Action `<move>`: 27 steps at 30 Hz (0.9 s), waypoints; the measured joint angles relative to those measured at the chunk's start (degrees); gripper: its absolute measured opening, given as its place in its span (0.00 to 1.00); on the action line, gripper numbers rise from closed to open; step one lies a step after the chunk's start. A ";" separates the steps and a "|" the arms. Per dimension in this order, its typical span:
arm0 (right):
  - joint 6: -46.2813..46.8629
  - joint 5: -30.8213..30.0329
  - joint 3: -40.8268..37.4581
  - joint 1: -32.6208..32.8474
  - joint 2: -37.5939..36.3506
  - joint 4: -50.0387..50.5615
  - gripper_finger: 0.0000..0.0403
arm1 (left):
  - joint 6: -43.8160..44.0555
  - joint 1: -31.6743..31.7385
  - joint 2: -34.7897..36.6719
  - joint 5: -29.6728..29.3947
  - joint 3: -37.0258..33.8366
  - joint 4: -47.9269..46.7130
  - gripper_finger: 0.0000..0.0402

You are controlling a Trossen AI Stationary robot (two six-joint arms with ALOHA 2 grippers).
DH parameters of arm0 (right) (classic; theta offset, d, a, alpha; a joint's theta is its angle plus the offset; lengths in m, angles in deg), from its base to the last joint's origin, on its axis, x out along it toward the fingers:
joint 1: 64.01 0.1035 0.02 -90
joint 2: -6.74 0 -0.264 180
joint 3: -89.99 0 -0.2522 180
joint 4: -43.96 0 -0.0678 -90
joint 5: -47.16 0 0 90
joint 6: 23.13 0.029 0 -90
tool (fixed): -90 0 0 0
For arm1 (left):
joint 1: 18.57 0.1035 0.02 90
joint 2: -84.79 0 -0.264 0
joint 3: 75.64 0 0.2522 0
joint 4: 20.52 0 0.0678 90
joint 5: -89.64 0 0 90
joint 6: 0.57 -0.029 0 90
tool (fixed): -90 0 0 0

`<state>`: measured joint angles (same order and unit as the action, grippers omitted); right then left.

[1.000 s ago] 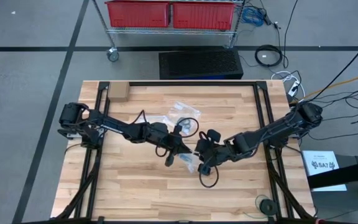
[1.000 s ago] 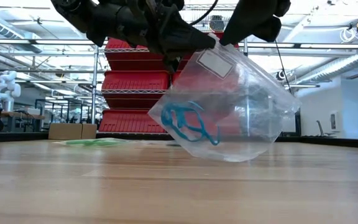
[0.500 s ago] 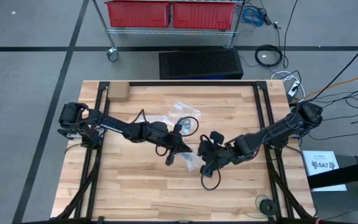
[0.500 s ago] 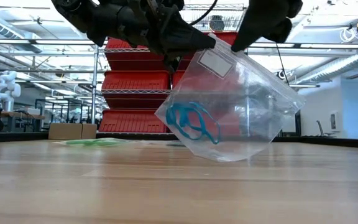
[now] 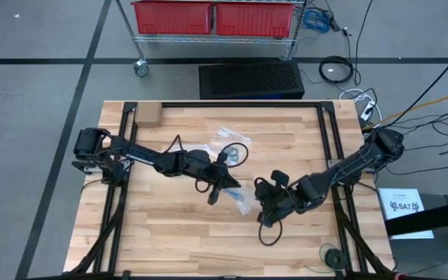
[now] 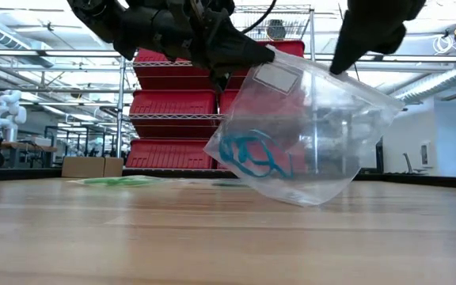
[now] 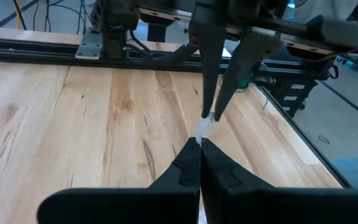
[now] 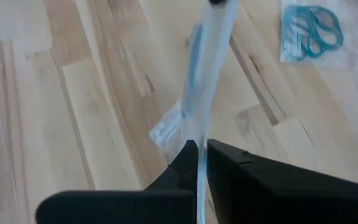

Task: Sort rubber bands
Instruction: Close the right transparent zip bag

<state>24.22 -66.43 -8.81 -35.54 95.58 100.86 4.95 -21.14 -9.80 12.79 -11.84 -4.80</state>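
Right gripper [image 5: 260, 204] now farther right — both it and left gripper [image 5: 232, 185] pinching clear bag [image 6: 295, 134] of blue bands [image 6: 252, 154].

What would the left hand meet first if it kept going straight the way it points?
Probably the right hand, pinching the same clear plastic bag just ahead of the left hand; only that bag's edge lies between them.

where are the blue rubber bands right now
In the low view the blue rubber bands sit inside the clear bag held above the table mid-frame, pinched between the left claw and right claw.
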 joint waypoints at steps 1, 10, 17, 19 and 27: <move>0.67 0.14 -0.01 0.24 0.00 0.69 0.01 | 0.00 0.00 0.00 0.00 0.00 0.06 0.00; 6.64 1.56 -0.02 2.27 0.00 6.83 0.01 | 0.00 0.00 0.07 -0.22 0.00 0.08 0.00; 9.27 2.99 -0.07 3.46 0.00 9.15 0.01 | 0.00 0.00 0.07 -0.22 0.00 0.06 0.00; 9.92 2.99 -0.07 3.56 0.00 9.33 0.01 | 0.00 0.00 0.07 -0.22 0.00 0.02 0.00; 10.37 2.93 -0.07 3.52 0.00 10.22 0.03 | -0.35 0.46 0.07 -0.57 0.07 -2.65 0.00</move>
<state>34.59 -63.50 -8.87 -32.02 95.58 111.08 4.60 -20.68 -9.73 12.21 -11.77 -7.45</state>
